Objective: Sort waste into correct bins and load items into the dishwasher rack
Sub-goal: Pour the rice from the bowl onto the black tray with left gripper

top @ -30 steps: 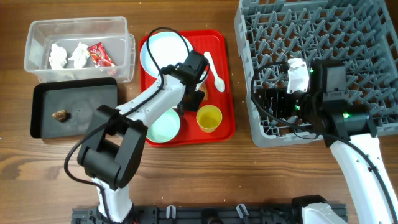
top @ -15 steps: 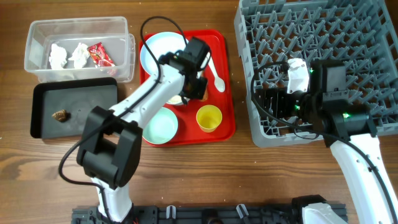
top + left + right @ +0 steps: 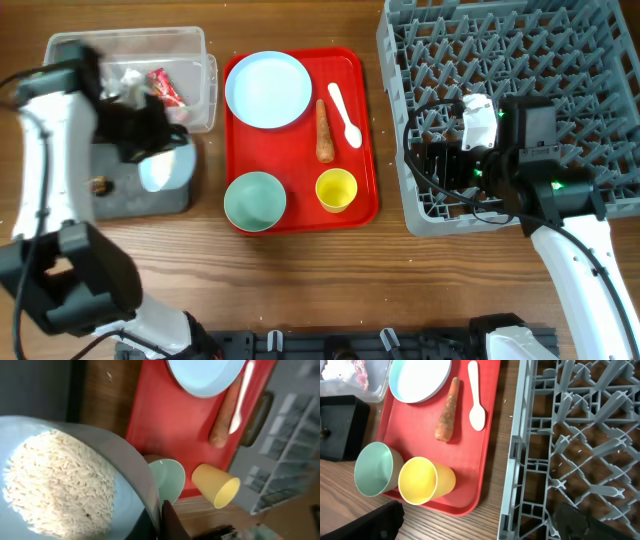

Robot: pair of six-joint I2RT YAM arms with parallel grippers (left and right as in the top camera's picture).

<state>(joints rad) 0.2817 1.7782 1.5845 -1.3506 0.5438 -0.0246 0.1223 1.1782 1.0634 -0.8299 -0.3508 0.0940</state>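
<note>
Two dark fingers show in the left wrist view, pressed against the rim of the white bowl (image 3: 168, 168), and from overhead the left gripper (image 3: 148, 152) is closed on that rim. The bowl is heaped with loose white rice (image 3: 55, 485). It hangs over the 3 o'clock end of the black tray (image 3: 125, 198), where a small brown food scrap (image 3: 99, 184) lies toward 9 o'clock. Just beyond the tray at 12 o'clock, the clear tub (image 3: 190, 45) holds crumpled tissues (image 3: 128, 78) and the red wrapper (image 3: 165, 86).

The right gripper (image 3: 477, 510) is spread wide with nothing between its fingers (image 3: 375, 520) (both tips sit at the bottom edge of its wrist view). It hovers over the 7 o'clock corner of the dishwasher rack (image 3: 560, 60).

On the red serving tray (image 3: 300, 150), mid-table (image 3: 300, 280), the pale blue plate (image 3: 268, 90) sits at 11 o'clock, the white spoon (image 3: 345, 115) at 2, the carrot (image 3: 324, 131) just beside it toward centre, the yellow cup (image 3: 335, 189) at 5 and the mint-green bowl (image 3: 254, 200) at 7.
</note>
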